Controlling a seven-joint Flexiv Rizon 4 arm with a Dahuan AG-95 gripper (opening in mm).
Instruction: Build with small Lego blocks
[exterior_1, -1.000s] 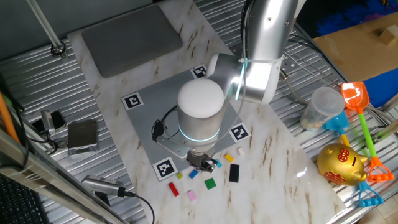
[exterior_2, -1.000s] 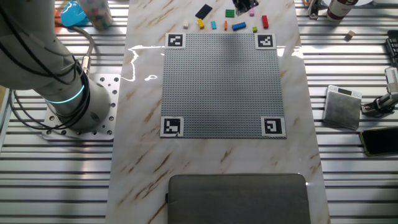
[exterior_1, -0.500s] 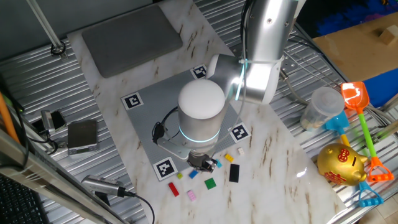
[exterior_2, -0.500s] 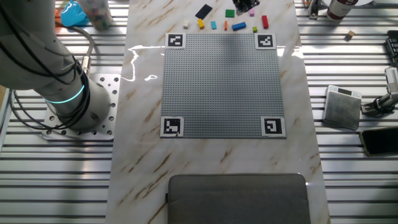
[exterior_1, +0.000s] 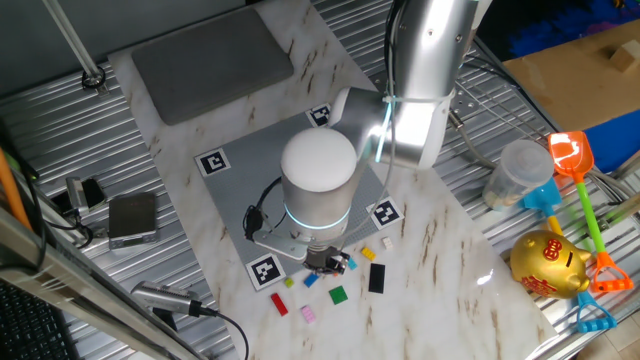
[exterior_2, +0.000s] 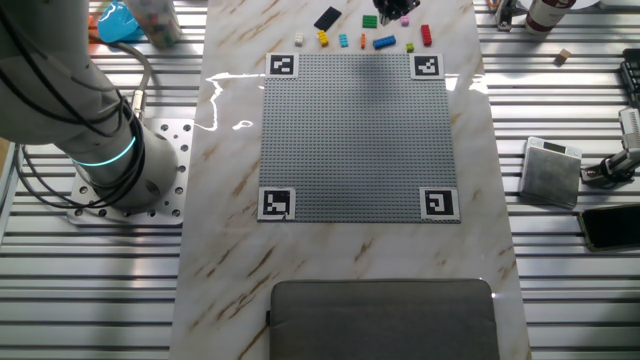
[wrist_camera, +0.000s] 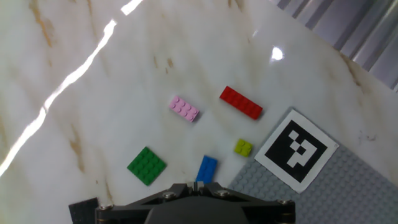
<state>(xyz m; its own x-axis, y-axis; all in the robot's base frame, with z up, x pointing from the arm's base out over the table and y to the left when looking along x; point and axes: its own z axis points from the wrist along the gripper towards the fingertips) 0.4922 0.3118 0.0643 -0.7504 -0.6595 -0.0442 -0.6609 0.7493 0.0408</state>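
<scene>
The small Lego blocks lie loose on the marble just off the baseplate's edge. The hand view shows a pink brick (wrist_camera: 185, 108), a red brick (wrist_camera: 240, 102), a yellow-green one (wrist_camera: 243, 147), a green plate (wrist_camera: 147, 165), a blue brick (wrist_camera: 206, 169) and a black piece (wrist_camera: 84, 211). My gripper (wrist_camera: 194, 185) hovers directly over the blue brick's near end, jaws pressed together with nothing visible between them. One fixed view shows the gripper (exterior_1: 330, 263) low among the blocks; in the other fixed view the gripper (exterior_2: 392, 12) is at the top edge, behind the blue brick (exterior_2: 384, 43).
The grey studded baseplate (exterior_2: 355, 135) has a black-and-white marker (wrist_camera: 296, 150) at each corner. A grey pad (exterior_2: 385, 318) lies at the table's other end. Beside the table sit a gold piggy bank (exterior_1: 548, 263), toy shovels (exterior_1: 580, 180) and a plastic jar (exterior_1: 515, 170).
The gripper has stayed in place over the blocks. The bricks have not moved.
</scene>
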